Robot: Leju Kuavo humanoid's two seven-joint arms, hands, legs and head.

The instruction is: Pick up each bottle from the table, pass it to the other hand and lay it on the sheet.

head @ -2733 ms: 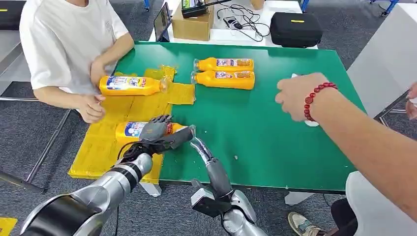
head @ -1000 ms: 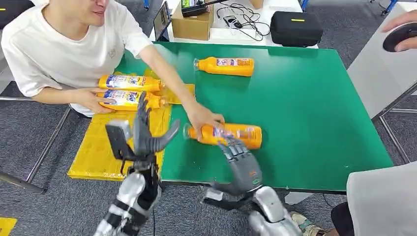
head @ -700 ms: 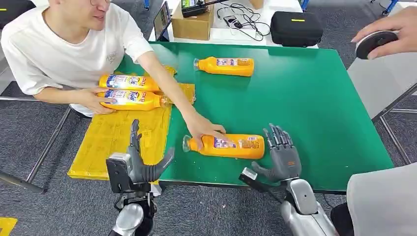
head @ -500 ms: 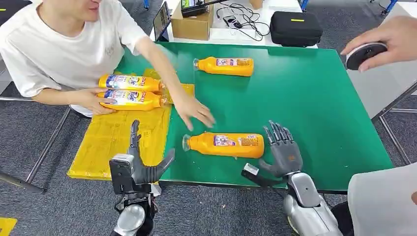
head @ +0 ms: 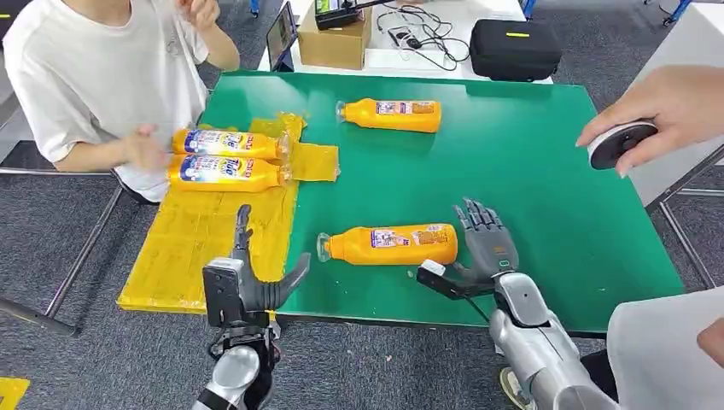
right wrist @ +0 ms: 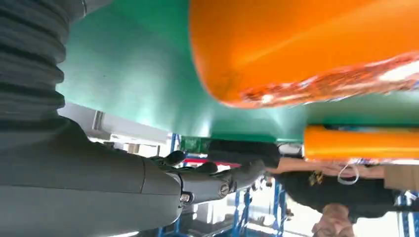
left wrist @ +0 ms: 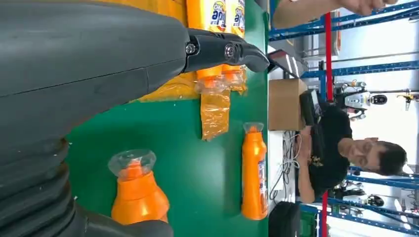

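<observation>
An orange bottle (head: pixel 393 243) lies on its side near the front of the green table (head: pixel 529 171), clear cap pointing left. My right hand (head: pixel 485 248) stands open just right of its base, fingers spread, a small gap between them; the base (right wrist: pixel 306 49) looms close in the right wrist view. My left hand (head: pixel 248 286) is open at the front edge of the yellow sheet (head: pixel 201 239), holding nothing. Two bottles (head: pixel 224 158) lie side by side at the sheet's far end. Another bottle (head: pixel 393 114) lies at the back of the table, also seen as a bottle (left wrist: pixel 254 173) in the left wrist view.
A person in a white shirt (head: pixel 102 77) sits at the table's left, arms pulled back. Another person's hand (head: pixel 666 111) holds a round dark-and-white device at the right. Behind the table stand a cardboard box (head: pixel 335 41) and a black case (head: pixel 514 49).
The person slid a bottle to the table's front, let go and drew the arm away. My right hand moved down and settled open by the bottle's base. My left hand left the sheet's bottle.
</observation>
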